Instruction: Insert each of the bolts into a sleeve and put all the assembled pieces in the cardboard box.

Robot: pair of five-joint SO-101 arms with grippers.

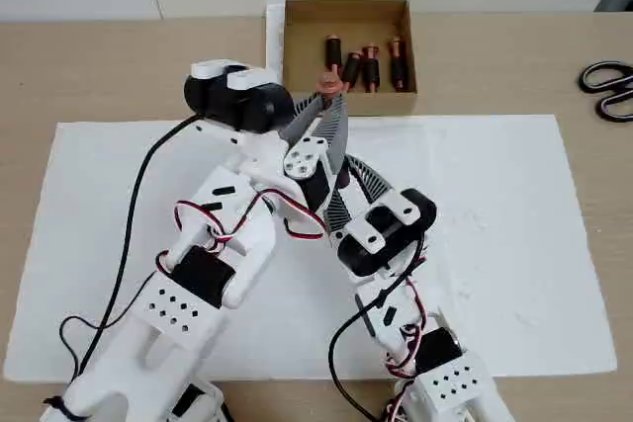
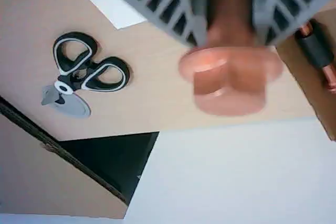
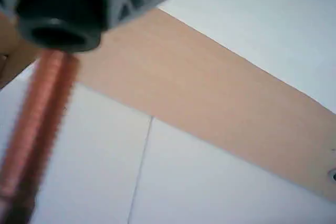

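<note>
Your left hand [image 1: 331, 96] is closed tight on a copper bolt [image 1: 329, 82], with the fingers pinching the shank and the broad head sticking out past the fingertips. It holds the bolt up off the tabletop [image 1: 99, 66], at the near edge of the cardboard box [image 1: 346, 4]. Your right hand [image 3: 68, 3] comes in from below and beside the left one, and the two hands cross each other in the high view. It is clamped on a black sleeve [image 3: 58, 30], whose open mouth pokes out from between the fingers. In the right wrist view the bolt's threaded shaft runs right beside that sleeve, outside its mouth. You cannot tell from here whether the two are touching. Just beyond your left hand, four assembled pieces [image 1: 371, 66] lie side by side in the box. Both hands hang over a white sheet [image 1: 495, 244] spread on the tabletop. A pair of black-handled scissors [image 1: 608, 91] lies well off to the right of both hands, on bare wood.
</note>
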